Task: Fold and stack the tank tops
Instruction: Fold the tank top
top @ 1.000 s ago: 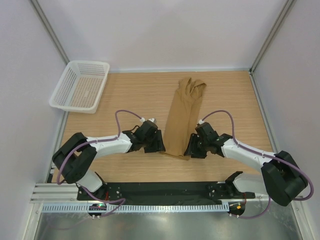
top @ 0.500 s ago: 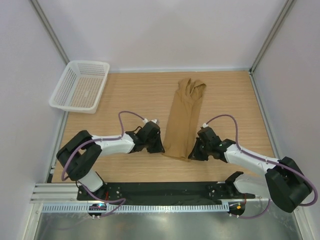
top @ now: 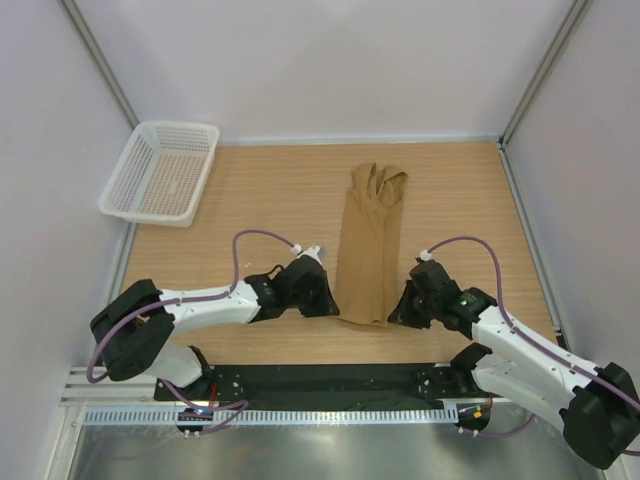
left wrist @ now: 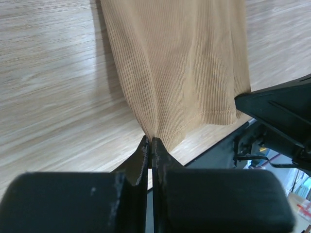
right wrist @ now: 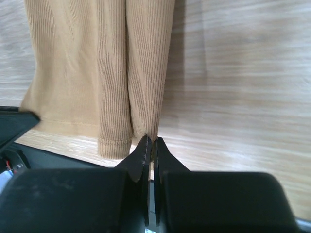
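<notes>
You look down on a light wood-grain table [top: 250,200], its grain running left to right. Plain pale walls close it in on three sides: a back wall [top: 320,60], a left wall [top: 40,220] and a right wall [top: 600,200]. A grey metal post [top: 100,60] slants up at the far left corner, and another post [top: 545,65] at the far right. A white mesh basket [top: 180,125] sits at the table's far left corner, close against the left wall. Along the near edge you see a white slotted strip [top: 320,416], with a brushed metal sheet [top: 320,455] below it. The light is even and soft, and shadows stay faint.
</notes>
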Robot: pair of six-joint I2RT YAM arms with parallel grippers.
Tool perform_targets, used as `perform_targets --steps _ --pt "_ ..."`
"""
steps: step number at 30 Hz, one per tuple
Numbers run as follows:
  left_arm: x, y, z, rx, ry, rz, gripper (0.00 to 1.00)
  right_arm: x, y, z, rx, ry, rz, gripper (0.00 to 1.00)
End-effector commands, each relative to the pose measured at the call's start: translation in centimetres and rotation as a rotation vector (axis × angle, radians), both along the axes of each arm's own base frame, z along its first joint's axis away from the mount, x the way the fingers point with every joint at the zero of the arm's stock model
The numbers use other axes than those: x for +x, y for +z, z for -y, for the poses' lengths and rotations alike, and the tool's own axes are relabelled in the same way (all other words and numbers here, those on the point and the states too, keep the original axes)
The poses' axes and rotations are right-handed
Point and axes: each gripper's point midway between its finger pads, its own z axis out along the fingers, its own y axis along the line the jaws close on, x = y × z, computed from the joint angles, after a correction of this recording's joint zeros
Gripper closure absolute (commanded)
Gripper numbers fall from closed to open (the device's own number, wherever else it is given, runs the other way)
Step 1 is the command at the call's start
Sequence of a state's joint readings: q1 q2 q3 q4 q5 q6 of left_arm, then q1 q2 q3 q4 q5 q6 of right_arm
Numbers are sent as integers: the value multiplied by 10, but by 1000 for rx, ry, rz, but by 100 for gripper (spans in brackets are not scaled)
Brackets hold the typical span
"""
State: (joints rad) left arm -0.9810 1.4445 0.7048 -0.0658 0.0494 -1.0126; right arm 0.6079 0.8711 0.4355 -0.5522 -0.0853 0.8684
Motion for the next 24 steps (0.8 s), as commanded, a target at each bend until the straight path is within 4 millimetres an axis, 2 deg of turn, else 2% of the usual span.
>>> perform_targets --steps 1,5,6,8,9,10,13,17,23,24 --pt "2 15 1 -27 28 24 100 -4 15 13 -58 -11 12 99" --pt "10 33 7 -29 26 48 100 13 41 23 -125 -36 94 98" --pt "17 36 7 -16 43 70 100 19 41 31 -177 -56 102 98" --pt "26 46 12 -4 42 94 100 26 48 27 -185 -39 111 98" --pt "28 49 13 0 42 98 100 31 45 31 -227 -54 106 98" --pt "31 52 15 0 40 103 100 40 54 33 -248 -75 130 98" --pt "45 64 20 4 48 129 100 59 63 36 -312 -89 169 98" --pt "68 73 24 24 50 154 100 82 68 37 -355 -102 181 98" --pt "104 86 31 25 83 182 100 119 80 45 -333 -133 204 98" --pt "109 87 31 28 88 187 100 129 82 52 -319 -160 210 98"
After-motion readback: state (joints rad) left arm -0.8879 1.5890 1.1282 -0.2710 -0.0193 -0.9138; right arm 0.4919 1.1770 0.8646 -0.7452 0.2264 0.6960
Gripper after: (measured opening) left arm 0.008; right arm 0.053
